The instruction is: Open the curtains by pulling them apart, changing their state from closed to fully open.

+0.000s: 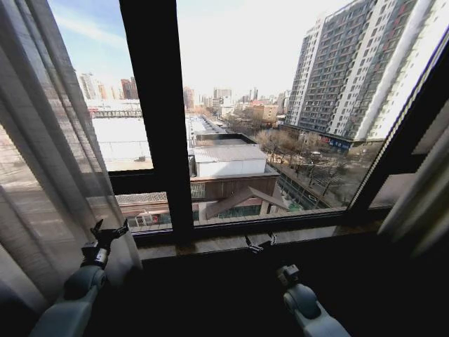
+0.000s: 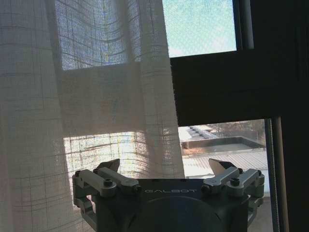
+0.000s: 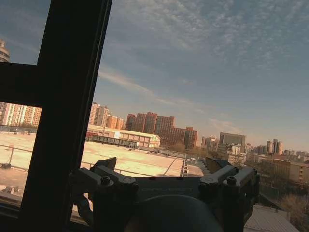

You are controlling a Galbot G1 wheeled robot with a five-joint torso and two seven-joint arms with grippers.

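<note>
Two curtains (image 1: pixel 49 161) in view: sheer pleated panel bunched at far left, second panel (image 1: pixel 421 203) gathered at far right. Wide bare glass between, split by black window frame bar (image 1: pixel 158 119). Left gripper (image 1: pixel 109 232) wide open, empty, fingers just beside left panel's inner edge. Right gripper (image 1: pixel 260 243) open, empty, near windowsill (image 1: pixel 210 243), well clear of fabric. Fabric translucent, cream-white, fine grid weave, daylight through.

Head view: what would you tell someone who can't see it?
A big window looks out over city buildings, with sheer curtains pulled to the sides. The left gripper is open beside the left curtain; the right gripper is near the sill.
</note>
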